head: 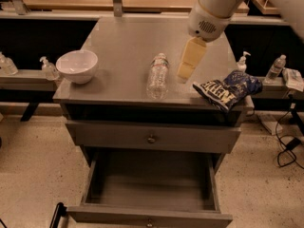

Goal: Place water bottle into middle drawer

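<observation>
**Camera view.** The bottle (157, 76) is lying on its side near the middle of the table (118, 42), cap pointing toward the back. It is well apart from the bowl (76, 66) at the left and near the chip bag (228, 90) at the right. The tool (189, 63) is hanging over the table just right of the bottle, apart from it and carrying nothing. How far it is open cannot be told here. Below, the drawer (152, 186) (middle tier, knob on its front) is standing pulled out, while the upper drawer front (152, 137) is sitting closed.

**Likely hazards, as judged from this layout.**
- **Rolling:** the bottle is resting on its round side, so a descent that is landing off-centre is probably going to nudge it into a roll, toward the bowl or the front edge.
- **Slipping:** the crinkled plastic is likely to give under a squeeze, so a grip near the cap or the base may be letting the bottle slip or swing.
- **Chip bag:** the bag is overhanging the table's front right edge, and an arm sweeping low on that side could be pushing it off.
- **Carry down:** the bottle is going to have to pass the table edge and the closed front. Clipping either, or releasing high, risks it bouncing or rolling out.
</observation>
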Controlling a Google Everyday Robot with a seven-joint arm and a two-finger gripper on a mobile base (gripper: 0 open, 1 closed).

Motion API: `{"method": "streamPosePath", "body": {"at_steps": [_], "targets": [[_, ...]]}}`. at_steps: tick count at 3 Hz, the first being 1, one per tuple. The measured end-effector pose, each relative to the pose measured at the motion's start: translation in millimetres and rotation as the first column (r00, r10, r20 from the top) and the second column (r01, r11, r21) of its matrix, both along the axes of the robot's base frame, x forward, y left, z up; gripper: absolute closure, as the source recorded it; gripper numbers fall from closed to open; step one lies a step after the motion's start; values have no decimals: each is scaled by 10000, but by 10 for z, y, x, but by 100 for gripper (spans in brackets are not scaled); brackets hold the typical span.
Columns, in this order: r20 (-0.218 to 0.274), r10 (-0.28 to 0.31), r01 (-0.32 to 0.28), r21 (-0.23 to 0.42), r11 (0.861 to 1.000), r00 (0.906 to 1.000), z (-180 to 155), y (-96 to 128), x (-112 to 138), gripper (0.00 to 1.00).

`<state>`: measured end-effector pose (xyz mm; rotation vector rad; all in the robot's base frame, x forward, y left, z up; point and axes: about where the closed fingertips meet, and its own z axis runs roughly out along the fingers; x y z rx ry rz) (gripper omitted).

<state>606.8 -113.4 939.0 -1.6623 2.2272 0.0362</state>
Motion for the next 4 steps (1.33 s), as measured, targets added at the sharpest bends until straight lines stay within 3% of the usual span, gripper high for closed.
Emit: {"method": "streamPosePath", "body": {"at_steps": [1,2,3,4], "targets": [[-947,-1779,1693,-923,9812,9795,-312,337,592,0],[-1034,-3846,3611,-1919,9126,9173,-494,467,968,0],[-1144,-5959,5716,-1883,7986,7949,-592,697,1172,0],[-1369,-7178,6991,-1635,6961,6827,-593,815,1198,0]]}}
